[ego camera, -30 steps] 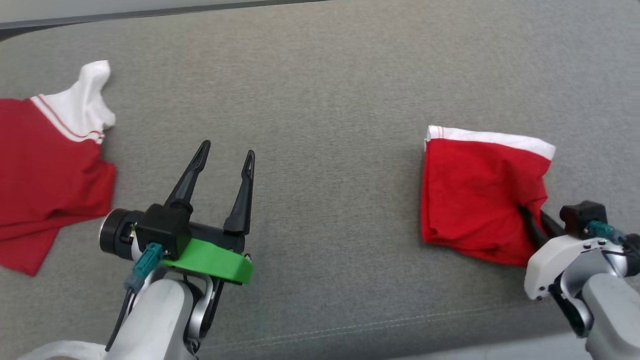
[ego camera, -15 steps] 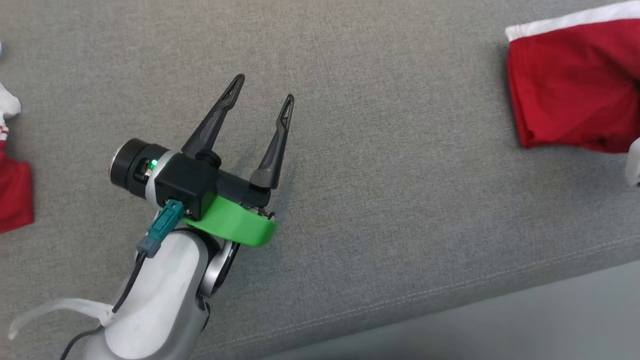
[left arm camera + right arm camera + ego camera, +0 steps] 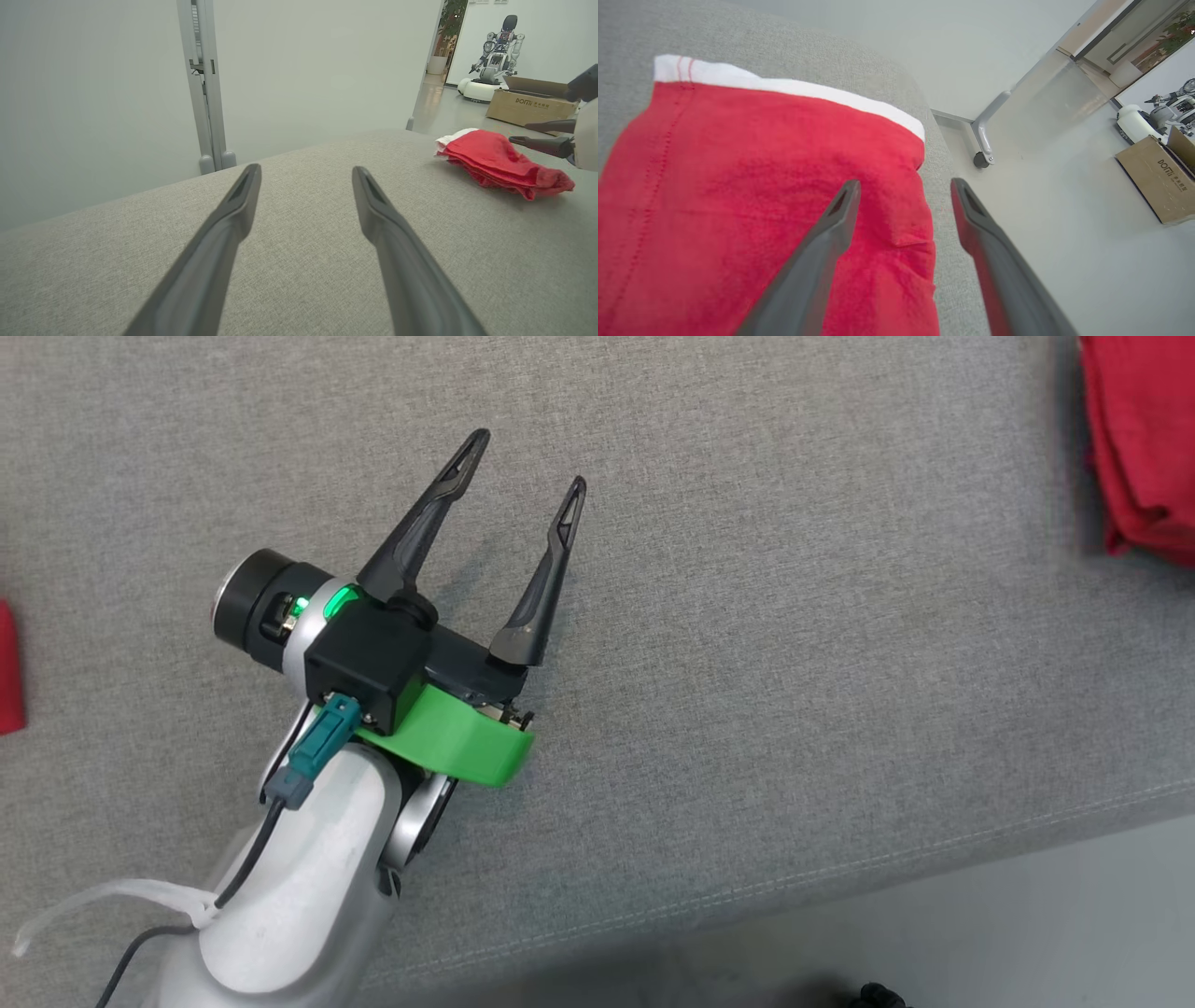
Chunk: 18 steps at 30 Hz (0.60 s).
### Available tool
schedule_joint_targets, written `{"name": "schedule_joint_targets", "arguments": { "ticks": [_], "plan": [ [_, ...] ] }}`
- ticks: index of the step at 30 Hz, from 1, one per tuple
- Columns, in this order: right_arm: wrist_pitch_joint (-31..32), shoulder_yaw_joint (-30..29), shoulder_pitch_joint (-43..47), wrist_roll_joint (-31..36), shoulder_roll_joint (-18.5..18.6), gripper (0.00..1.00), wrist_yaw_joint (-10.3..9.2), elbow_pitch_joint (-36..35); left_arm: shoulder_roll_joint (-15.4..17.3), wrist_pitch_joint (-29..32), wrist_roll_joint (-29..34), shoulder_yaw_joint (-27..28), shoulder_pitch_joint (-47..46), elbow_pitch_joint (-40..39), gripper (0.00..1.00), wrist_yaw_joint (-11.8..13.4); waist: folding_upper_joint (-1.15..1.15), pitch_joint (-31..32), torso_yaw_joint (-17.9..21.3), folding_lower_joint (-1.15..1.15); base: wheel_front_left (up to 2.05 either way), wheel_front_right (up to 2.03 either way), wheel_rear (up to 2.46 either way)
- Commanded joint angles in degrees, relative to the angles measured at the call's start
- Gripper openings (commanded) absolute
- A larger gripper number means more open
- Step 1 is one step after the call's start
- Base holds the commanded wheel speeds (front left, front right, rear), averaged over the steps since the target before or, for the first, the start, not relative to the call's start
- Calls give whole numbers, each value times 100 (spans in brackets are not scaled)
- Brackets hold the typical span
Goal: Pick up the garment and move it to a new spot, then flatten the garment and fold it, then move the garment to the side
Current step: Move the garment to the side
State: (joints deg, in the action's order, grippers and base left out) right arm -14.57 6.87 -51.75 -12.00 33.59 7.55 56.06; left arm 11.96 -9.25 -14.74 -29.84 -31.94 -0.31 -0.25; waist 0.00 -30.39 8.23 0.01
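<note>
two long dark fingers (image 3: 420, 532) of the left gripper (image 3: 529, 459) stand wide apart with nothing between them, low over the bare grey desk (image 3: 747, 663). the red garment (image 3: 1144, 448) with its white band (image 3: 784, 86) lies folded near the right end of the desk, well apart from that gripper. the right gripper (image 3: 906, 183) is spread wide too and grips nothing. one of its fingers hangs over the red cloth and the other is past the desk's edge, over the floor. a bit of other red cloth (image 3: 7, 667) peeks in at the far left. a cardboard box (image 3: 528, 105) sits on the floor behind.
</note>
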Motion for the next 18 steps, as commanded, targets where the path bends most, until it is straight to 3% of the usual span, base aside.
{"name": "schedule_joint_targets", "arguments": {
  "ticks": [1, 5, 10, 18],
  "plan": [
    [-42, -145, -54, 83, -53, 100, -11, 81, 21, -56, -1, 3, -59, 28, 100, -11, 0, 39, -30, -1, 0, 0, 0],
    [-59, -593, 137, 246, -257, 100, -11, -280, 47, -128, -60, 41, 76, 115, 100, 51, 0, 191, -68, -1, 0, 0, 0],
    [-55, -1194, 657, 306, -841, 100, -11, -1490, 162, -206, -129, 184, 298, 196, 100, 193, 0, 458, -132, -1, 0, 0, 0],
    [-45, -1324, 1780, 357, -1825, 100, -11, -3284, 368, -343, -276, 505, 770, 270, 100, 452, 0, 932, -384, -1, 0, 0, 0]
  ]
}}
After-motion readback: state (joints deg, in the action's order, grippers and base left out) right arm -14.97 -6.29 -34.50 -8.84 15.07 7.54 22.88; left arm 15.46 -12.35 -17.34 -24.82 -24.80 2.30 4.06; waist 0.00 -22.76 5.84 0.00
